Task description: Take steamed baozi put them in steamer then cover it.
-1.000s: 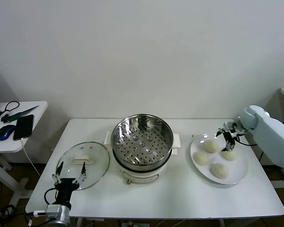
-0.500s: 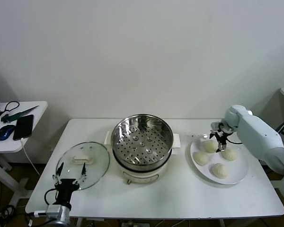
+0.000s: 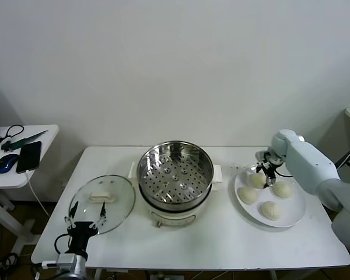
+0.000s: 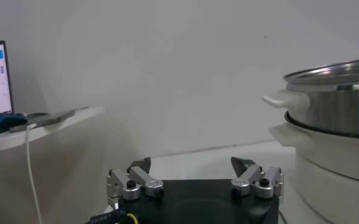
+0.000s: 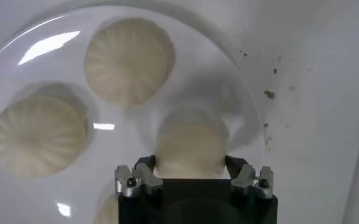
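Note:
Four cream-white baozi lie on a white plate (image 3: 296,205) at the table's right: back-left (image 3: 258,180), back-right (image 3: 282,189), left (image 3: 248,195) and front (image 3: 270,210). My right gripper (image 3: 263,170) is open and low over the back-left baozi. In the right wrist view its fingertips (image 5: 145,167) stand on either side of that baozi (image 5: 190,143), with my right gripper (image 5: 190,165) centred on it. Two more baozi (image 5: 129,61) (image 5: 38,134) lie beyond on the plate (image 5: 197,67). The shiny steamer (image 3: 175,175) stands open and empty mid-table. My left gripper (image 3: 86,219) is open and parked at the front left.
The glass lid (image 3: 102,201) with a white handle lies flat left of the steamer, just beyond my left gripper (image 4: 194,167). The steamer's side (image 4: 337,122) shows in the left wrist view. A side table (image 3: 20,154) with a phone and mouse stands at the far left.
My right gripper has moved left across the plate, from over the back-right baozi to the back-left one. The left arm has not moved.

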